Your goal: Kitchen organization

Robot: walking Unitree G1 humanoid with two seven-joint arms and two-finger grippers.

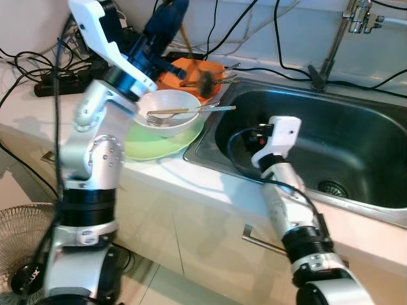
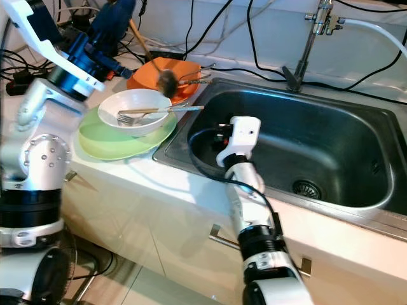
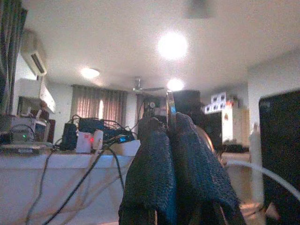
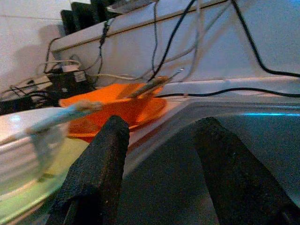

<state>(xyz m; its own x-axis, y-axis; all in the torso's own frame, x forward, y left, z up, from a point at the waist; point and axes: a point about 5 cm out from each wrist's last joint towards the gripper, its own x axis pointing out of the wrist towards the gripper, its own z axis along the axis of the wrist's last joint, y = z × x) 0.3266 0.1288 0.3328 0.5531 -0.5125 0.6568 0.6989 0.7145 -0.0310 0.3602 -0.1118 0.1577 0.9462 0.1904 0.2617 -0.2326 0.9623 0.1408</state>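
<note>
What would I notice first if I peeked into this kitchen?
Probably the dish stack left of the steel sink: a white bowl holding a fork, on a green plate, with an orange dish behind. The right gripper is held open above the sink, and the left gripper is raised above the counter.

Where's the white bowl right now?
In the left eye view, the white bowl sits on the green plate on the counter, left of the sink, with the orange bowl just behind.

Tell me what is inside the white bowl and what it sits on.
Inside the white bowl lie a fork and chopsticks, ends poking over its rim. It sits on a green plate; the plate's middle is covered.
</note>
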